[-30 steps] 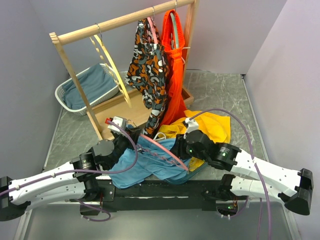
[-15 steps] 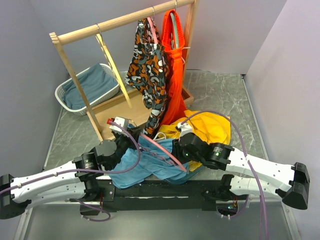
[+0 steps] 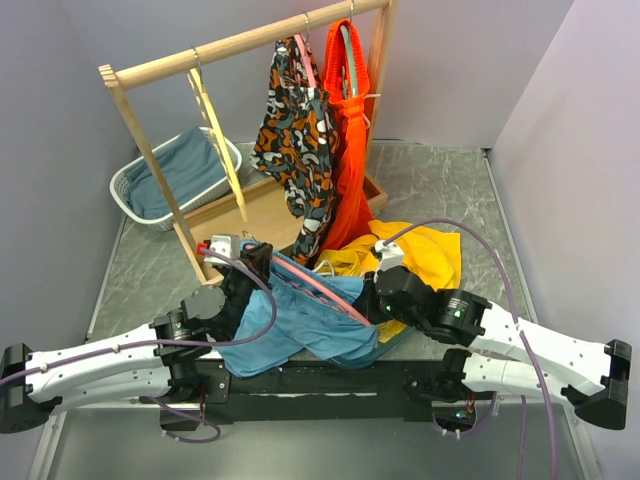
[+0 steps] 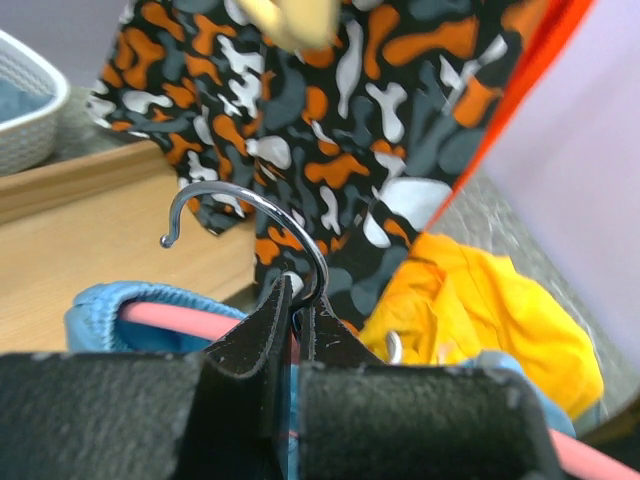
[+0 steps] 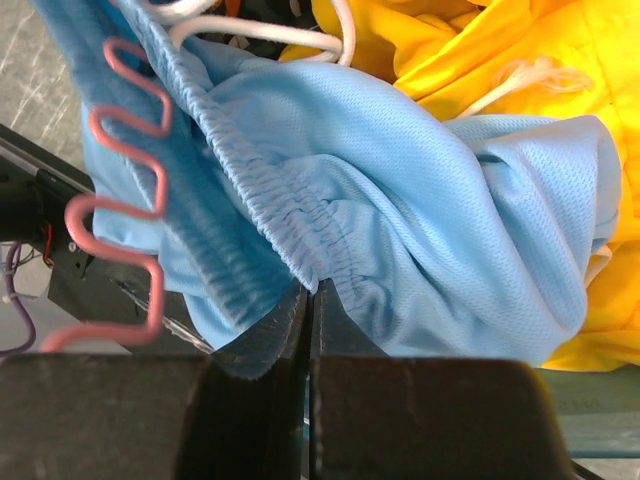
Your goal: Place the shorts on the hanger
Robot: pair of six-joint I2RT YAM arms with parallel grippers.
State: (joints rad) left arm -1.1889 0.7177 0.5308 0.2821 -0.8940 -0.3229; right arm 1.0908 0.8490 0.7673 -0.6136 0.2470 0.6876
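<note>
Left hand [image 4: 299, 297] pinches the hanger [image 3: 320, 290] at its neck; right hand [image 5: 308, 296] pinches the shorts [image 5: 420, 220] waistband edge.

In the left wrist view, the hanger [image 4: 180, 318] has its neck hidden between the 2 closed fingers of the left gripper [image 4: 298, 305]. Its pink arm is partly covered by the shorts [image 4: 90, 320] at lower left. A pale blurred shape [image 4: 290, 20] at top centre cannot be identified. The basket [image 4: 25, 120] is cut by the left edge. In the right wrist view, the waistband fold disappears into the pinched right gripper [image 5: 310, 300], and the yellow garment [image 5: 520, 60] runs off the right edge.
</note>
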